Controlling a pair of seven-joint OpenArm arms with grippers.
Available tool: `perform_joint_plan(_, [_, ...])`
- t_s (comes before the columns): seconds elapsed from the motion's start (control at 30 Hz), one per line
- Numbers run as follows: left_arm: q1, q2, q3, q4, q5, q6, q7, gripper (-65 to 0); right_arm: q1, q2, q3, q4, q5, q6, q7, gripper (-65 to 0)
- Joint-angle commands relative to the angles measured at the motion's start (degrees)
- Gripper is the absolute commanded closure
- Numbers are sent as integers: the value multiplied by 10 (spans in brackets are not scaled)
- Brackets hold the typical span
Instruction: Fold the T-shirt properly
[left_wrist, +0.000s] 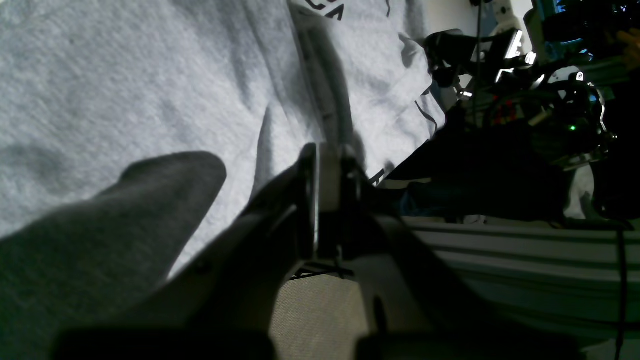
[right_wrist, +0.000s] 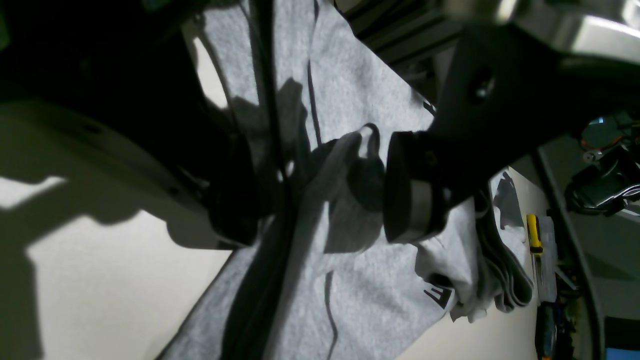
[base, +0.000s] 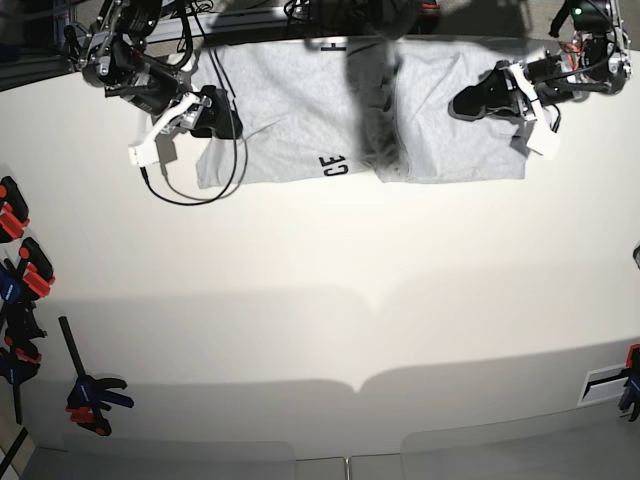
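The light grey T-shirt (base: 290, 110) lies spread along the table's far edge, with black letters (base: 333, 165) showing on a turned-over part. My left gripper (base: 472, 101) sits over the shirt's right part. In the left wrist view its jaws (left_wrist: 325, 165) are shut, and the T-shirt (left_wrist: 100, 90) lies well below the tips. My right gripper (base: 215, 115) is at the shirt's left edge. In the right wrist view the right gripper (right_wrist: 322, 195) stands part open, its two fingers on either side of a raised fold of T-shirt (right_wrist: 360, 295) cloth.
A black cable (base: 195, 195) hangs in a loop from the right gripper. Orange and black clamps (base: 25, 265) and a blue clamp (base: 95, 395) lie along the left edge. A yellow-handled tool (right_wrist: 534, 232) lies beyond the shirt. A metal rail (left_wrist: 500, 250) borders the table.
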Motion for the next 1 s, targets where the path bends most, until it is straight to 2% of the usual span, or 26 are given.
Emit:
perform_joint_plan(0.0, [-2,-8,-5,9,-15,-3,-9,0,-1,-1,-1,3,-25,-9,-26,-392])
perform_joint_plan(0.2, [-1,-8,-5,9,-15,-3,-9,0,-1,-21,-1,11,-27,-16,-47,-391])
perform_joint_plan(0.33, [-1,-8,-5,9,-15,-3,-9,0,0,-22,8,50,-33,-42,-34,-391])
perform_joint_plan(0.53, [-1,-8,-5,9,-15,-3,-9,0,-1,-22,51,89,-37,-50,-21,-390])
perform_joint_plan(0.67, [-2,-8,-5,9,-15,-3,-9,0,-1,-46,51,88,-114,-75,-12,-390])
perform_joint_plan(0.87, [-1,-8,-5,9,-15,-3,-9,0,-3,-85,18,88,-127,-84,-13,-390])
perform_joint_plan(0.97, [-1,-8,-5,9,-15,-3,-9,0,-8,-95,-13,88,-160,-96,-12,-390])
